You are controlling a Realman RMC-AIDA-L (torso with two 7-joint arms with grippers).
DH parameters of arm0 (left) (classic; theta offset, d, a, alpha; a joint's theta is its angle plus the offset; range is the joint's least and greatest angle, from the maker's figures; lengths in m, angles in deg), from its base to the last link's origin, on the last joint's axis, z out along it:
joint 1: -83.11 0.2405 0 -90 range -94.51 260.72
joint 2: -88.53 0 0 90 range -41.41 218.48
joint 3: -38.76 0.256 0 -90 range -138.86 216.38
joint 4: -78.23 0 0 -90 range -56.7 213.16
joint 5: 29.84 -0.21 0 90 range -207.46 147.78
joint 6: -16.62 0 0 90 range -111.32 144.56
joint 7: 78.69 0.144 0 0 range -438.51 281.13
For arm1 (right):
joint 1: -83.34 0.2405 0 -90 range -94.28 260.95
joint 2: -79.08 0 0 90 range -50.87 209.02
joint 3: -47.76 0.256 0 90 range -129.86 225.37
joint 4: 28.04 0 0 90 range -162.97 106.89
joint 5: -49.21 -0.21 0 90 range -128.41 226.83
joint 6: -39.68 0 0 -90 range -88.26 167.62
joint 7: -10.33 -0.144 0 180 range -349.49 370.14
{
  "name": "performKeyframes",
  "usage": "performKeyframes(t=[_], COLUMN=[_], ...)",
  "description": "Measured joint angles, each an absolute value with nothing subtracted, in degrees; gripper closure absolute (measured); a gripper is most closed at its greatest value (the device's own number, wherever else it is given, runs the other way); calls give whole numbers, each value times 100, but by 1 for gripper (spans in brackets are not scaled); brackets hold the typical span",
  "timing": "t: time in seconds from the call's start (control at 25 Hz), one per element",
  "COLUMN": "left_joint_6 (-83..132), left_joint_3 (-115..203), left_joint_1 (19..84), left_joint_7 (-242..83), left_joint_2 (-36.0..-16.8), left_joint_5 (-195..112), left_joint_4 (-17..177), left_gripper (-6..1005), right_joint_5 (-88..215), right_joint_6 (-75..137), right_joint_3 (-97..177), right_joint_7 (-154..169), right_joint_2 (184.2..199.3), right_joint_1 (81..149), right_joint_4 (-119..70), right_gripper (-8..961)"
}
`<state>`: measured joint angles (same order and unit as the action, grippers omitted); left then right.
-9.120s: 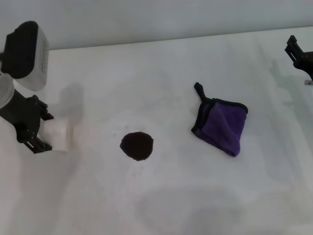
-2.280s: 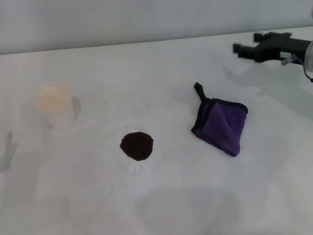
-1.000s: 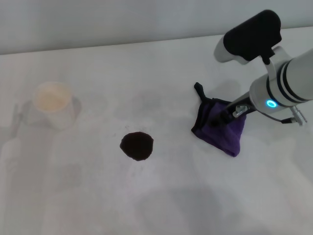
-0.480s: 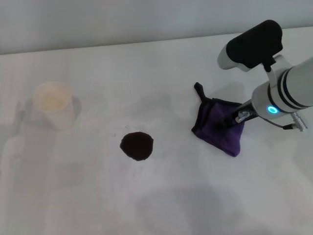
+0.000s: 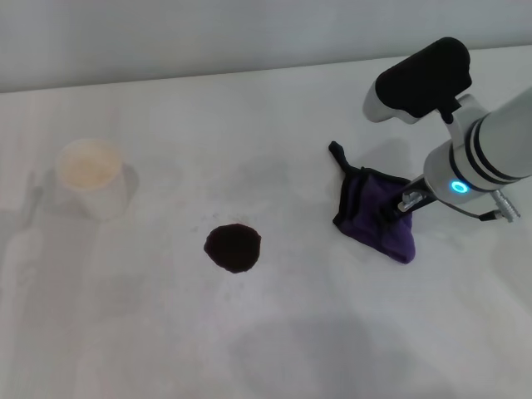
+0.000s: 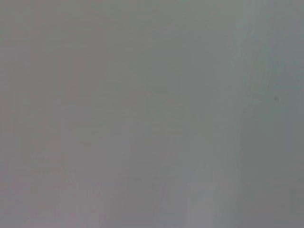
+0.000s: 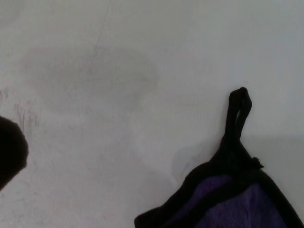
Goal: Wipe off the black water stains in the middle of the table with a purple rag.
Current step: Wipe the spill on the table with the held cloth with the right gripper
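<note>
Purple rag (image 5: 378,218) had just bunched under the right gripper (image 5: 392,208), apparently clamped on it; stain (image 5: 233,248) unwiped.

I see black water stains (image 5: 233,248) as one roundish, very dark blot, mid surface (image 5: 274,332), edge intact, unwiped. Purple rag (image 5: 378,223) lies well apart to its right, folded, bunched, fuzzy deep purple with black edging; black loop strap (image 7: 237,114) points away toward far edge. White matt surface shows faint smudges.
</note>
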<state>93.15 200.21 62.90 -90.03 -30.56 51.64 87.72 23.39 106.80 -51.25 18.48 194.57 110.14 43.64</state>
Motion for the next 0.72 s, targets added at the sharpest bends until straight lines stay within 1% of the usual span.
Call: performKeyframes(t=[0.4, 0.72], left_joint_6=[9291, 9284], left_joint_3=[20022, 20022], left_joint_1=[6288, 6272], left_joint_7=[-9003, -9004], left_joint_2=[-3056, -3056], left_joint_5=[5164, 5164], left_joint_4=[8773, 8772], left_gripper=[118, 119], right_joint_5=[2092, 1168], right_joint_6=[10749, 10396], right_joint_3=[-5181, -5771], right_joint_7=[2150, 2697], right_joint_2=[19455, 19486], right_joint_1=[11013, 11419], right_joint_4=[5090, 5168], right_gripper=[838, 848])
